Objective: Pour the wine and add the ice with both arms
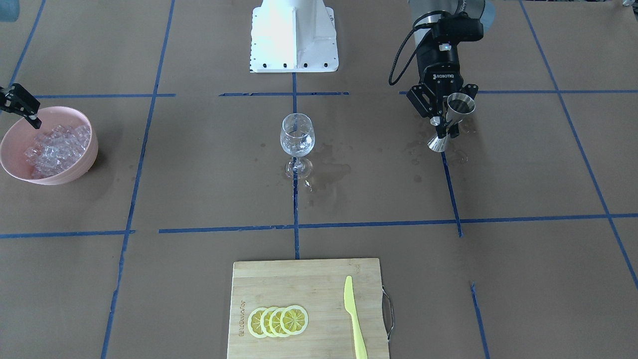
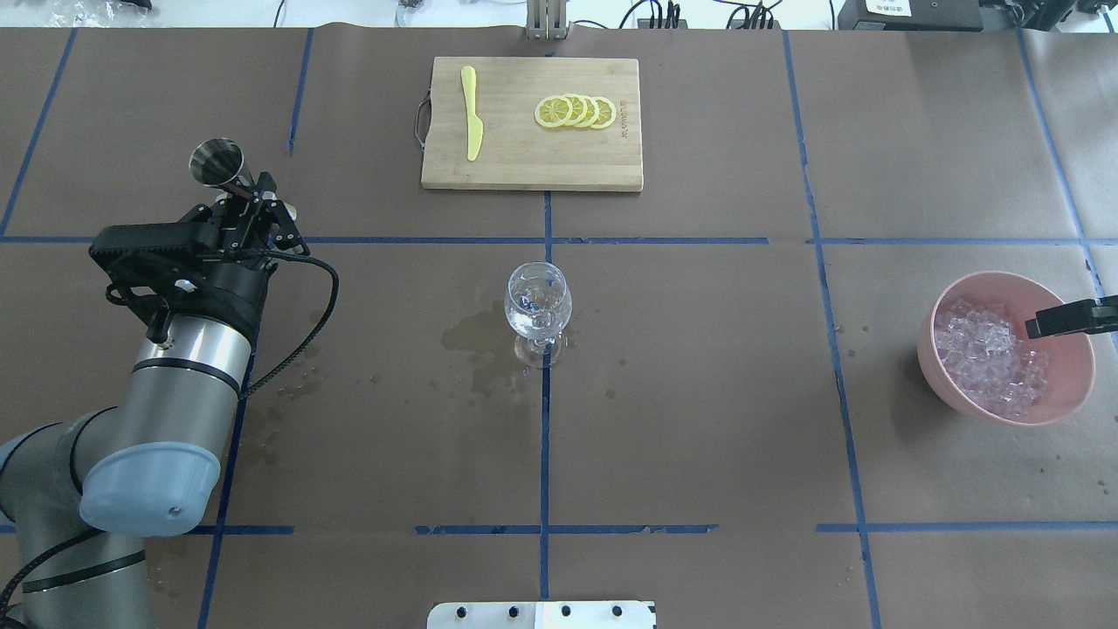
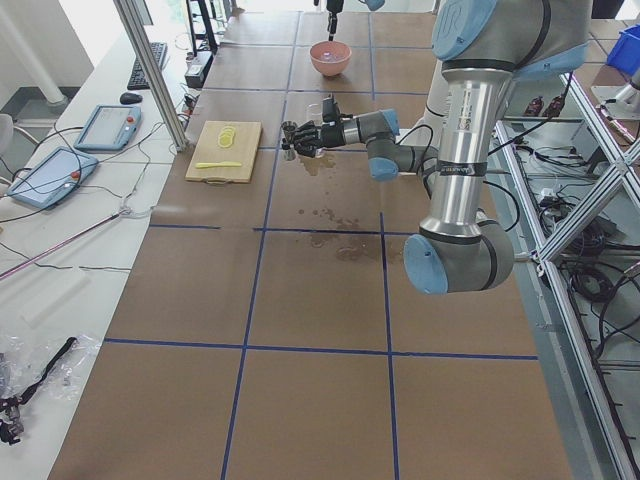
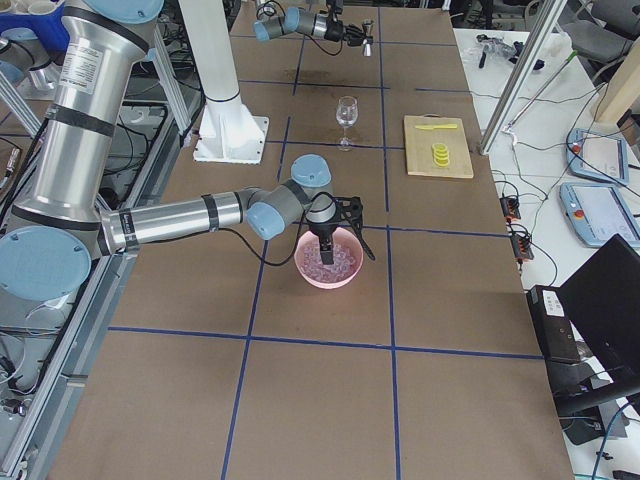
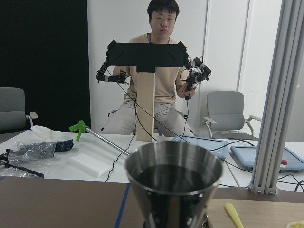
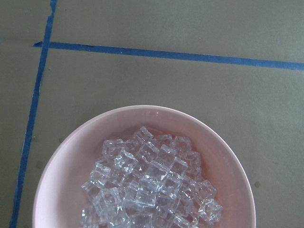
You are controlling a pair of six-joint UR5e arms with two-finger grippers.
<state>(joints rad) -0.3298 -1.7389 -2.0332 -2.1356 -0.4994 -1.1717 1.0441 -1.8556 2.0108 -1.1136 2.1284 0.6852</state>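
My left gripper is shut on the waist of a steel jigger, held slightly tilted high over the table; it also shows in the overhead view. The left wrist view looks into the jigger's cup, which is dark inside; I cannot tell if it holds liquid. A clear stemmed glass stands at the table's middle with a little clear wine in it. My right gripper is open and empty above the rim of a pink bowl. The bowl holds a heap of ice.
A wooden cutting board with lemon slices and a yellow knife lies at the far edge from the robot. Wet stains spread around the glass. The white pedestal stands behind the glass.
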